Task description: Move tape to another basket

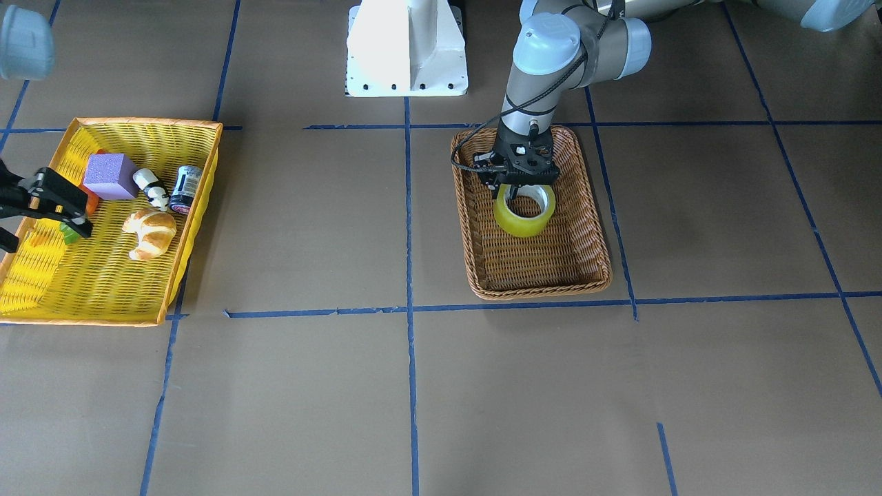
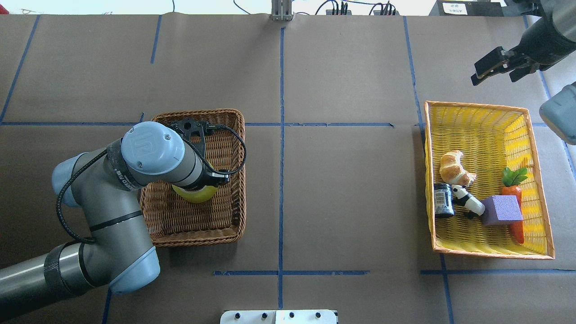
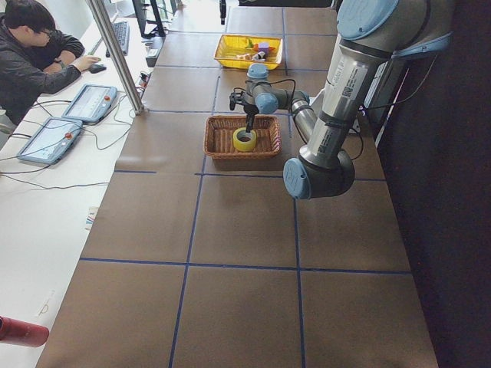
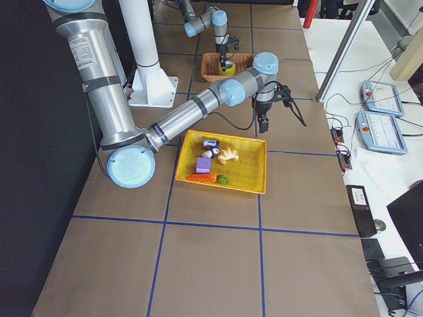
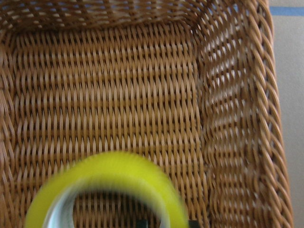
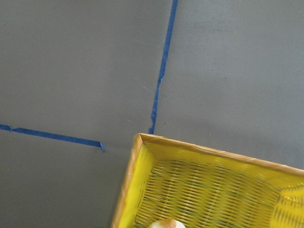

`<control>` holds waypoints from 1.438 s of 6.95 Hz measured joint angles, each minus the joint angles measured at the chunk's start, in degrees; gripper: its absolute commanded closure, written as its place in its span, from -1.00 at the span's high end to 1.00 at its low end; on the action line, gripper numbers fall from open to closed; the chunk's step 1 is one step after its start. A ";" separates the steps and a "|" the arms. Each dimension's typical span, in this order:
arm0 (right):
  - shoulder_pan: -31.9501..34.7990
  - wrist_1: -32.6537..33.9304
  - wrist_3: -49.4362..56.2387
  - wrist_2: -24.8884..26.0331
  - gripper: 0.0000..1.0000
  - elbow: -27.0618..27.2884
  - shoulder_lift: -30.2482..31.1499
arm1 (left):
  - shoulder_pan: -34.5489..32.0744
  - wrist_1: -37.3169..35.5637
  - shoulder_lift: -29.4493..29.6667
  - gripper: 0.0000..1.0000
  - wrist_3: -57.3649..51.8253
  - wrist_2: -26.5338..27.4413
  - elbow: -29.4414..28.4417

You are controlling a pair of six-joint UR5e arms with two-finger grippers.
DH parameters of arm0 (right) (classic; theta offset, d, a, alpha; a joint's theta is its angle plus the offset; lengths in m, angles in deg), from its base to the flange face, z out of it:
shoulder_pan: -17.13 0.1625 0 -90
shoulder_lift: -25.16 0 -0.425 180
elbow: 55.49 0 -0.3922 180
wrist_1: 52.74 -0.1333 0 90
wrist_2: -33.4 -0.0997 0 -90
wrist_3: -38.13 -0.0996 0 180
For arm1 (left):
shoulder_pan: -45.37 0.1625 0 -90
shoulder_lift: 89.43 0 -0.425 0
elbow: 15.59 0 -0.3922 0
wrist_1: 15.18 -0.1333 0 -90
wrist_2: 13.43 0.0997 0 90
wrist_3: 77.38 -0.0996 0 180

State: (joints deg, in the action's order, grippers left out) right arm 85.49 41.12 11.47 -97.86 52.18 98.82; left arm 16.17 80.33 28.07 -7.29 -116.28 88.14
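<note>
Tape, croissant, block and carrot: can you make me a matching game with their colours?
Things:
1. tape
2. croissant
3. block
4. carrot

Colours:
A. purple
B. yellow-green
C. golden brown
D. orange with green leaves

Pairs: 1-B, 2-C, 3-A, 4-D

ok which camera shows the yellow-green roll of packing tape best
Exterior front-facing: the yellow-green tape roll shows nearly whole, white core included, in the brown wicker basket. Overhead, the left arm hides all but a sliver; the left wrist view blurs and crops it; side views show it tiny; right wrist misses it.
</note>
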 measured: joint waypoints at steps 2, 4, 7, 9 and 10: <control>2.39 1.65 5.70 -0.08 0.99 0.02 1.64 | -2.26 -4.50 -0.01 1.00 -1.40 0.24 1.62; 4.65 4.40 13.51 -0.31 0.99 -0.07 3.28 | -9.12 -9.93 -0.65 1.00 -10.75 -4.96 6.25; 12.34 4.99 28.29 -5.69 0.99 -1.35 12.55 | -21.87 -12.89 -7.86 1.00 -26.60 -16.08 11.15; 18.58 4.95 33.11 -9.56 0.99 -4.54 18.40 | -29.98 -12.59 -13.85 1.00 -37.69 -20.91 11.26; 21.68 4.92 36.15 -11.28 0.99 -7.57 19.37 | -33.89 -12.50 -16.60 1.00 -43.08 -23.52 10.97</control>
State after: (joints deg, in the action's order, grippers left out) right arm 107.17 46.03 47.62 -109.14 44.61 118.20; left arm -17.73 67.82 11.47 -50.37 -139.80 99.12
